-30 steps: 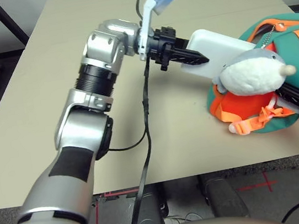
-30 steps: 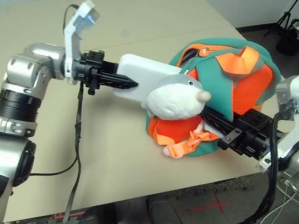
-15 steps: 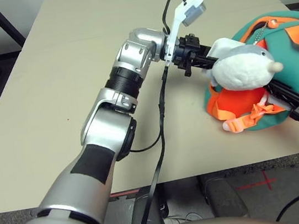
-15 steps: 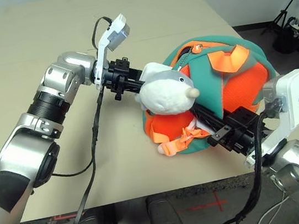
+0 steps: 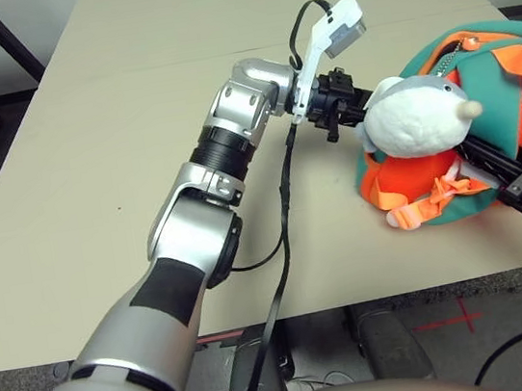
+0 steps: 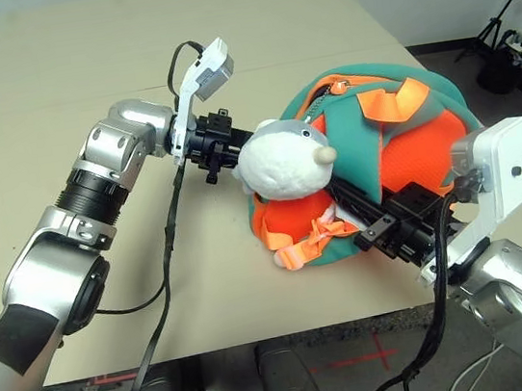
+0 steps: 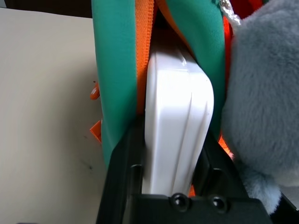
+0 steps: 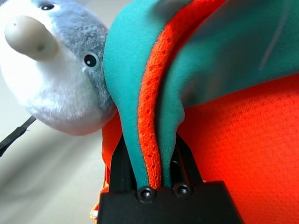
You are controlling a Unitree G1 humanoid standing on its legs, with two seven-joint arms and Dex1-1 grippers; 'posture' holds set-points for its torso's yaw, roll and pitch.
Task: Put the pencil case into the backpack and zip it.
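Clamping the pencil case (image 7: 175, 126) inside the backpack (image 6: 369, 132), left end effector (image 7: 173, 186); right end effector (image 8: 154, 175) pinches its edge.

The flat white hard pencil case (image 7: 175, 126) is swallowed at its far end by the orange-trimmed opening of the teal dome-shaped backpack (image 6: 374, 131), so how deep it reaches cannot be told; its lettering is not visible. In the head views the grey-and-white plush animal (image 5: 415, 115) covers the left gripper (image 7: 170, 184) fingertips and most of the case. The black fingers (image 8: 119, 168) of the right gripper (image 8: 150, 163) are mostly buried behind a fold of teal and orange fabric (image 8: 149, 116), their tips hidden. The backpack's right side is cut off by the left eye picture's edge, and the zip's slider is too small to make out.
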